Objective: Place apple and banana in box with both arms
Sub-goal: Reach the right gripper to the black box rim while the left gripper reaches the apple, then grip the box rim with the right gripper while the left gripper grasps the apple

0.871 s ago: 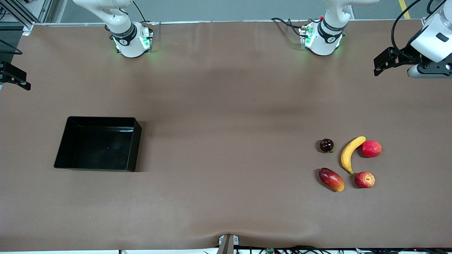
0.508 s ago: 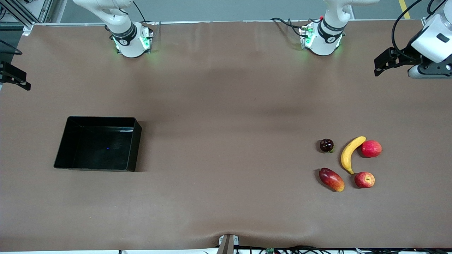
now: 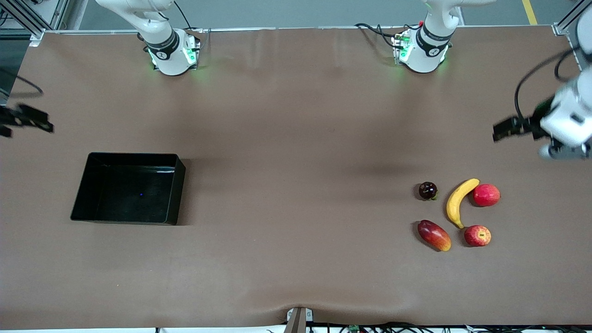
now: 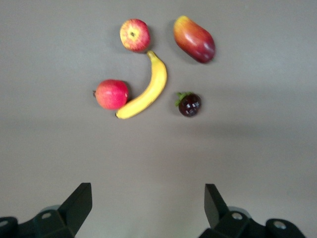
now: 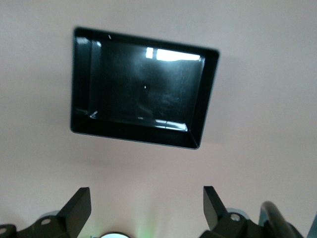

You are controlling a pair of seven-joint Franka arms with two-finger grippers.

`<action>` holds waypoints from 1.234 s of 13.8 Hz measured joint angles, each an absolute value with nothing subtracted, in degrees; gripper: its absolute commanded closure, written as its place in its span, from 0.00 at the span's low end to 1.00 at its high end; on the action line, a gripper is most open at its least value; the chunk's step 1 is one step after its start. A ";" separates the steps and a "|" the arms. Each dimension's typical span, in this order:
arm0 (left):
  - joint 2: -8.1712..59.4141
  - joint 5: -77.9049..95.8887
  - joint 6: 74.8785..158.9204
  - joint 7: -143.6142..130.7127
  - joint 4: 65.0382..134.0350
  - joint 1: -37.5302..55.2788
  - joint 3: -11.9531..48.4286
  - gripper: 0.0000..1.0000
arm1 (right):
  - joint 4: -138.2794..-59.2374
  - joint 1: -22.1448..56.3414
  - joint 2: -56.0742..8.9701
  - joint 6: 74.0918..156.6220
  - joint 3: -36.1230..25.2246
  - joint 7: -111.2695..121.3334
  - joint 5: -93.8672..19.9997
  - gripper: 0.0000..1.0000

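Fingers of the left hand (image 4: 143, 208) stand wide apart, gripping nothing, up in the air over bare desk (image 3: 296, 185) at the left arm's end. The right hand (image 5: 143, 208) is equally spread and empty, over the desk's other end. The box (image 3: 128, 188) holds nothing. The banana (image 3: 458, 202) curves between a dark mangosteen (image 3: 428, 190) and a pink-red fruit (image 3: 486, 194); the apple (image 3: 477, 235) sits at its 5 o'clock, beside a mango (image 3: 434, 235). Both hands are cut off at the front view's edges.
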State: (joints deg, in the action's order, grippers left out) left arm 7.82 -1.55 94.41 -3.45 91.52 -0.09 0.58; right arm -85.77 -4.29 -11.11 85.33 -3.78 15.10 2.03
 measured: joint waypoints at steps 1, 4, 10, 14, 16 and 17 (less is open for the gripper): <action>10.04 -1.55 96.32 -2.97 91.35 -0.89 0.54 0.00 | -85.65 -5.04 -14.93 86.78 -3.83 15.10 2.04 0.00; 17.55 -1.56 100.79 0.84 89.26 -1.78 0.13 0.00 | -84.74 -8.93 -22.37 90.70 -4.08 15.30 2.14 0.00; 31.15 -1.57 111.23 7.14 83.52 -4.55 -0.55 0.00 | -85.82 -14.10 -31.54 101.96 -4.22 21.98 2.09 0.01; 36.70 -1.57 120.30 9.67 83.22 -5.52 -0.60 0.00 | -90.06 -14.24 -34.51 112.13 -4.02 22.11 1.97 0.81; 38.92 -1.57 123.50 10.38 83.02 -5.51 -0.60 0.00 | -91.24 -14.58 -36.71 114.07 -4.02 22.17 -0.02 1.00; 39.80 -1.57 124.57 10.32 82.88 -5.48 -0.56 0.00 | -91.59 -14.71 -37.42 114.18 -4.02 22.27 -1.11 1.00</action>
State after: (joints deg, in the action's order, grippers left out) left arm 39.80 -1.57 124.57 10.32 82.88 -5.48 -0.56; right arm -91.59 -14.71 -37.42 114.18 -4.02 22.27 -1.11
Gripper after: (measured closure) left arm 0.000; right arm 0.493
